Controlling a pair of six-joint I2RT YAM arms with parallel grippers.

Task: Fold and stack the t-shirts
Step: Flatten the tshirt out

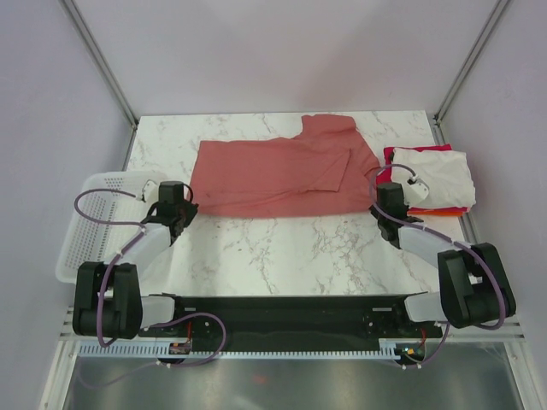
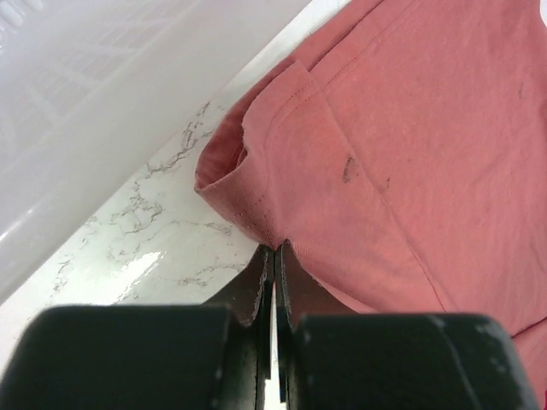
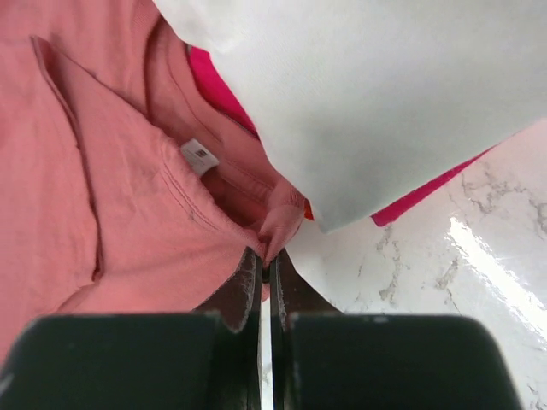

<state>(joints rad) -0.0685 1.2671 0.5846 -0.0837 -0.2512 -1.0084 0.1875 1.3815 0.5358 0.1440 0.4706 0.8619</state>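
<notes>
A salmon-red t-shirt (image 1: 273,175) lies spread across the far half of the marble table, one sleeve folded over its body. My left gripper (image 2: 275,249) is shut on the shirt's near left corner (image 2: 256,226); in the top view the left gripper (image 1: 182,209) sits at that corner. My right gripper (image 3: 267,256) is shut on a pinch of the salmon-red cloth (image 3: 280,224) near the collar, where a white label (image 3: 199,155) shows. The right gripper (image 1: 382,207) sits at the shirt's near right corner. Beside it is a folded stack: cream-white t-shirt (image 1: 440,178) on top, magenta (image 3: 427,195) and orange (image 1: 440,210) edges beneath.
A white plastic mesh basket (image 1: 94,222) stands at the table's left edge, right beside my left arm; its wall (image 2: 102,102) fills the upper left of the left wrist view. The marble table (image 1: 282,252) shows between the shirt and the arm bases.
</notes>
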